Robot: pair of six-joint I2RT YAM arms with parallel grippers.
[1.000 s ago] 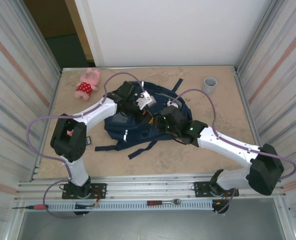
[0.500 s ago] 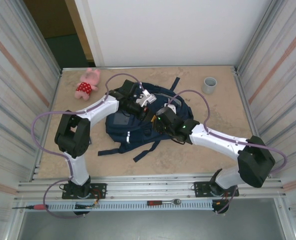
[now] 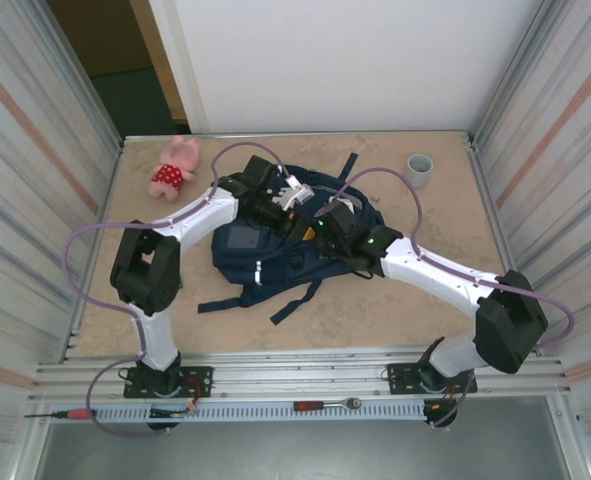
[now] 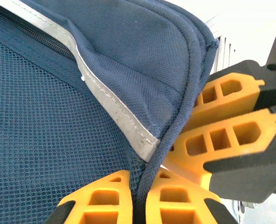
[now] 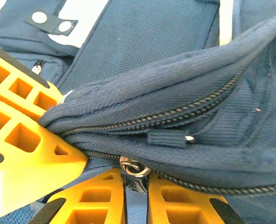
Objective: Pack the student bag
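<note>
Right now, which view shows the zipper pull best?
Right wrist: zipper pull close up, pinched in the right hand. Top external: student bag whole, pull too small. Left wrist: bag's piped edge.

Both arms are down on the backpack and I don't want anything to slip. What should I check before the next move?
1. Left end effector clamped on the piped edge of the student bag: ok, the seam is pinched between its fingers.
2. Right end effector on the zipper pull: ok, the pull sits between its closed fingers.
3. Gap between the two end effectors: cannot tell, they sit very close together.
4. Zipper open far enough for packing: cannot tell.
5. Pink plush toy and grey cup away from the arms: ok, both are on the table's far side.
</note>
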